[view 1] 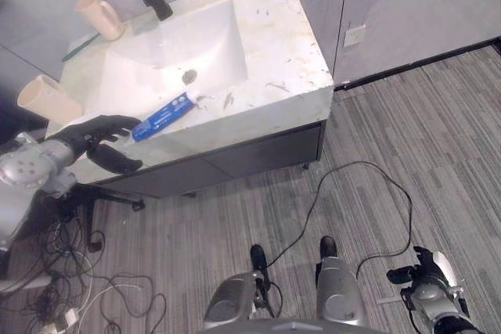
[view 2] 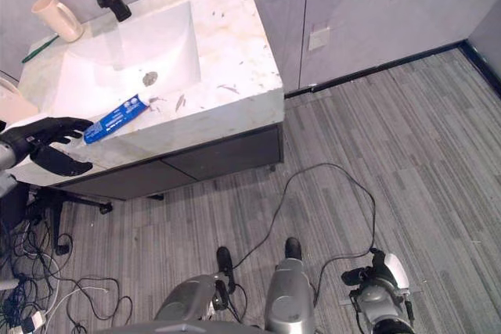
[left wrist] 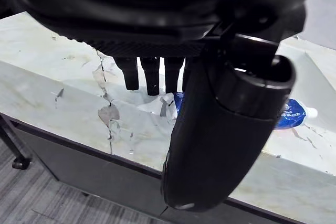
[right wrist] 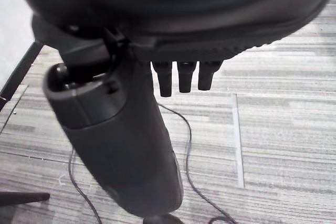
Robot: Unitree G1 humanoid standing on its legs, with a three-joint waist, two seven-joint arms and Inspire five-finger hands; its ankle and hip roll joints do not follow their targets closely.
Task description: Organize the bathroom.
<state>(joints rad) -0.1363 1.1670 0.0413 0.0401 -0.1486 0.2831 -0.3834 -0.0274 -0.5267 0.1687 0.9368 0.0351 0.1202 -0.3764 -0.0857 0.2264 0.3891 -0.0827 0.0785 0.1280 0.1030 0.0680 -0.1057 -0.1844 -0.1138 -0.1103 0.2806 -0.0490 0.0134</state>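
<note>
Toothpaste tube (view 1: 166,116) on counter (view 1: 282,60), just past left hand (view 1: 98,140) fingers (left wrist: 149,77); fingers straight, released.

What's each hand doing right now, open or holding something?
Left hand: open, fingers straight, reaching at the end of the blue toothpaste tube on the counter, not gripping it.
Right hand: open, hanging low over the floor, holding nothing.

A: What lies on the pale marble vanity top (view 1: 290,52)?
B: A blue toothpaste tube (view 1: 166,116) lies near its front edge, and the left hand (view 1: 100,135) has straight fingers at its end.
A: Cups?
B: Two beige cups (view 1: 100,16), far left.
</note>
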